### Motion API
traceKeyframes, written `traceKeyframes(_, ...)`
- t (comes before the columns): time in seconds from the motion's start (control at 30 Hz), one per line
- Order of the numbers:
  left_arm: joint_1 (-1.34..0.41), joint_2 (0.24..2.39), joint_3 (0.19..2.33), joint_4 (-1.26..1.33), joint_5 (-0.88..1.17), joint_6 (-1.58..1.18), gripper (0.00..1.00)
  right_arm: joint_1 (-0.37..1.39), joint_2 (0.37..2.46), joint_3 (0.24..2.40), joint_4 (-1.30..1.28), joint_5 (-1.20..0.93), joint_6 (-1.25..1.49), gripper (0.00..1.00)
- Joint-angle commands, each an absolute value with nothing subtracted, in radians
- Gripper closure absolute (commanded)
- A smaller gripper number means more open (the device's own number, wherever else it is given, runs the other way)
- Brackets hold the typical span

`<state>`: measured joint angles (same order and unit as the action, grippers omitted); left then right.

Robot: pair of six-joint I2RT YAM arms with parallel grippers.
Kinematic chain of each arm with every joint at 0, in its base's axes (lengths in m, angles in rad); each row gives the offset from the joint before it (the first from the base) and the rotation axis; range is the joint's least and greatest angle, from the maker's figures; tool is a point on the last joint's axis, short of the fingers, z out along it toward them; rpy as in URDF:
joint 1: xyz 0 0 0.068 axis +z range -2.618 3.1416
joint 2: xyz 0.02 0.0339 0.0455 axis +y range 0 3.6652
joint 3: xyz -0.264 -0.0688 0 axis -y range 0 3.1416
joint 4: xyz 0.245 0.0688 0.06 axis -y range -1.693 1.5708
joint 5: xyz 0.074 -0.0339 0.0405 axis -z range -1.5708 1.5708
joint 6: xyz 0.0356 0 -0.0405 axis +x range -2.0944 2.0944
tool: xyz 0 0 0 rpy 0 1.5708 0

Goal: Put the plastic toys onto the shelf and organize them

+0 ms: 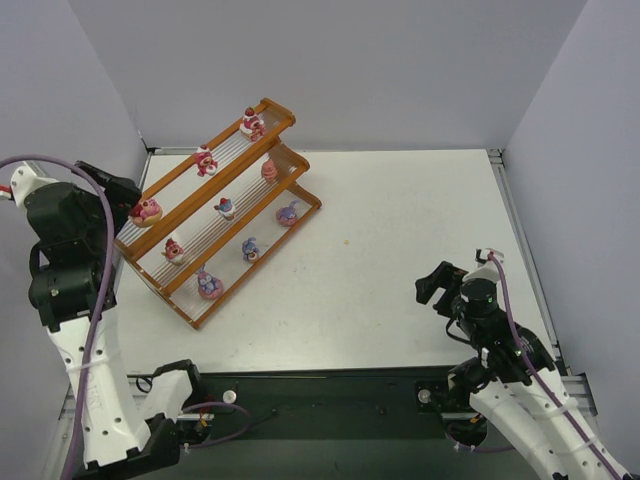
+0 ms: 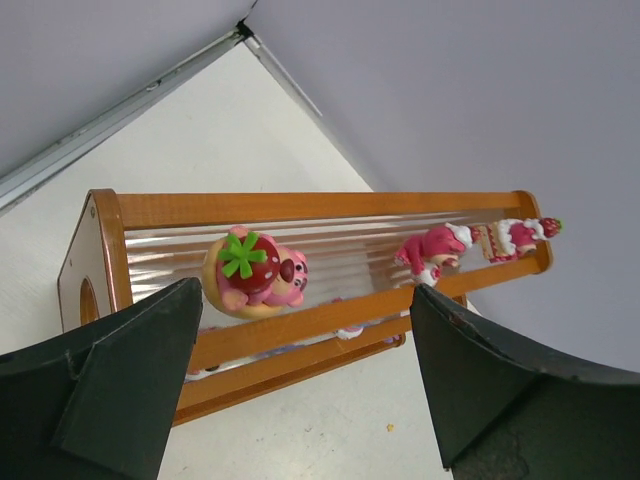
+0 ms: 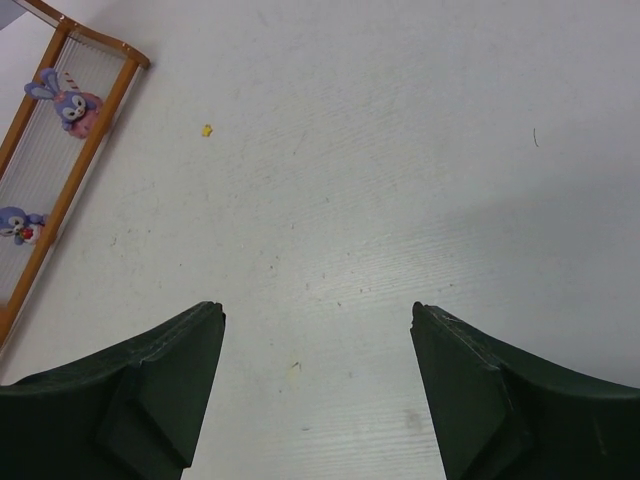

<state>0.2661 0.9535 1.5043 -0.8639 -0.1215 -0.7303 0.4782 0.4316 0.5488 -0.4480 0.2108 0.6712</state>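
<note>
Shelf (image 1: pixel 259 264) on the left part of the surface (image 1: pixel 400 230). Long axis on a slant, from near-left to far-right. Steps climbing toward the far-left wall, lowest tier facing the open middle of the surface. Nine plastic toys (image 1: pixel 226 208) on it, three to a tier, spaced apart along each ribbed row, seemingly all upright from above.

Top tier, from the near-left end to the far-right end: strawberry donut (image 2: pixel 255 272), pink bear (image 2: pixel 430 252), cake (image 2: pixel 515 237).

Left tool (image 2: pixel 305 300) at the shelf's near-left end, aimed along the top tier. Fingers (image 2: pixel 120 380) spread wide, gripping nothing; strawberry donut just beyond the tips, not touched. Seen only from the left wrist: green leaf cap of the strawberry turned toward the camera, a round hole in the end panel (image 2: pixel 85 290), and the top row foreshortened lengthwise toward the cake.

Right tool (image 3: pixel 315 315) well apart from the shelf, over bare surface on the near-right, fingers likewise wide and holding nothing. From the right wrist, only the far-right stretch of the lowest tier in frame, with two purple bunnies (image 3: pixel 65 100) on it, long ears plain here though mere blobs from above. Also a yellow speck (image 3: pixel 207 129) on the surface, faint in the top view.

All nine toys together visible in the top view alone.
</note>
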Motion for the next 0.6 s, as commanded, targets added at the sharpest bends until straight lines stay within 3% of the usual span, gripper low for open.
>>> traceKeyframes(0.0, 0.273, 0.885, 1.574, -0.89, -0.026, -0.632, 0.05, 0.474, 0.456, 0.644, -0.451, 0.187, 0.627, 0.23)
traceKeyframes(0.2, 0.273, 0.74, 1.507, -0.916, 0.289, -0.456, 0.05, 0.474, 0.427, 0.725, -0.422, 0.12, 0.594, 0.23)
traceKeyframes(0.4, 0.273, 0.519, 1.315, -0.933, 0.429, -0.38, 0.03, 0.474, 0.417, 0.831, -0.414, 0.011, 0.555, 0.21)
traceKeyframes(0.57, 0.215, 0.396, 1.198, -0.957, 0.416, -0.394, 0.03, 0.474, 0.397, 0.894, -0.419, -0.031, 0.538, 0.19)
